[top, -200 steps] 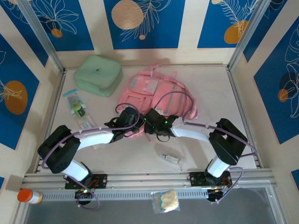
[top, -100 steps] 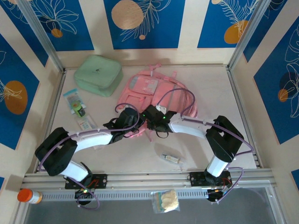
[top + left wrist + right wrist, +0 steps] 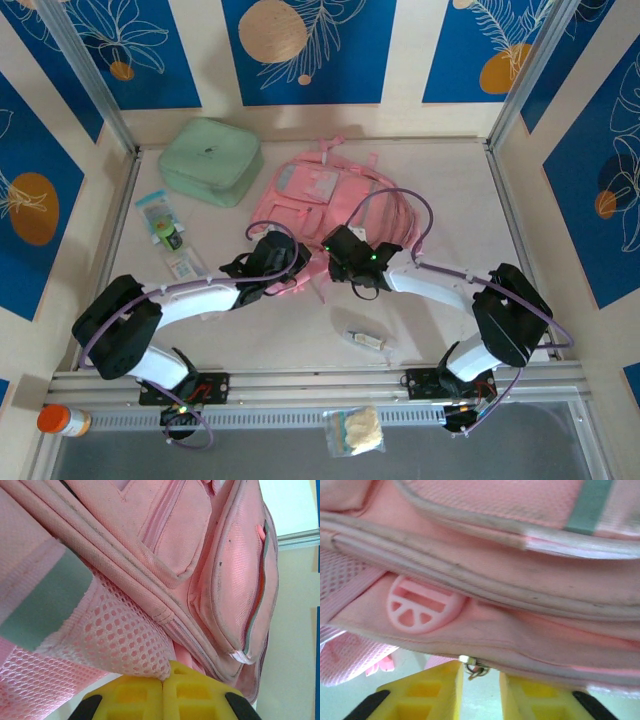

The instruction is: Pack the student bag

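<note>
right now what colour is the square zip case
The zip case is mint green; the top external view shows it best.

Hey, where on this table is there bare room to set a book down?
Bare table lies between the student bag and the right rail. The left side is crowded: mint-green case, packets. A small tube sits near the front.

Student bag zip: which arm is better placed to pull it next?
Right. The right jaws stand apart with the metal zip pull between them, so closing and dragging looks like all that's needed. The left jaws are shut on the mesh pocket, probably best used to steady the student bag.
</note>
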Tool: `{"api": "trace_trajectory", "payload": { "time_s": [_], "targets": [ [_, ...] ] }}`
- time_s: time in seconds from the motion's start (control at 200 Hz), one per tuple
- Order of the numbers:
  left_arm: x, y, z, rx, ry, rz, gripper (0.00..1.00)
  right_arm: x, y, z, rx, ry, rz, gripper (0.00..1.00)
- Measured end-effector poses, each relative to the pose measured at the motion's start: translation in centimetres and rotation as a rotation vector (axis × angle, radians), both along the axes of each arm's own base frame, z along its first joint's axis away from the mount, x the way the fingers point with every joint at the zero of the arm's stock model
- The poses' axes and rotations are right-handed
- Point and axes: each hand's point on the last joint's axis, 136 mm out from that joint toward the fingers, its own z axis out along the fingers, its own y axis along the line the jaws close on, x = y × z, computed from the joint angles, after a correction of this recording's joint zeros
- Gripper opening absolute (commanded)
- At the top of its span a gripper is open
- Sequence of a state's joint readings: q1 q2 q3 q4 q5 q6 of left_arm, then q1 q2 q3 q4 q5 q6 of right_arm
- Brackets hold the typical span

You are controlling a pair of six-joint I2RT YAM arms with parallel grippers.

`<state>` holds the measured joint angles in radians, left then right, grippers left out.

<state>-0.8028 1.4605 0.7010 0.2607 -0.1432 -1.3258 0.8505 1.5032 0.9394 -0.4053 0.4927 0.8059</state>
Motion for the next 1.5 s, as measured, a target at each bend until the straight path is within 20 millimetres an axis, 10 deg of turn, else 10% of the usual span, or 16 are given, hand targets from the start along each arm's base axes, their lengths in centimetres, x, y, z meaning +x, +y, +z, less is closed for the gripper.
{"api": "trace_trajectory", "payload": {
  "time_s": [0.465, 1.046, 1.501],
  "targets": [
    [0.0, 0.0, 0.0, 0.001, 0.001, 0.000, 0.00, 0.5, -0.2, -1.8, -0.094, -0.030, 0.087, 0.33],
    [-0.3, 0.9, 0.9, 0.050, -0.034, -0.007, 0.00, 1.4, -1.4, -1.4, -0.190, -0.031, -0.033, 0.08],
    [0.5, 3.5, 1.3, 0.123, -0.055, -0.009, 0.00, -1.7, -6.0, -0.3, -0.214, -0.042, -0.024, 0.01]
  ]
}}
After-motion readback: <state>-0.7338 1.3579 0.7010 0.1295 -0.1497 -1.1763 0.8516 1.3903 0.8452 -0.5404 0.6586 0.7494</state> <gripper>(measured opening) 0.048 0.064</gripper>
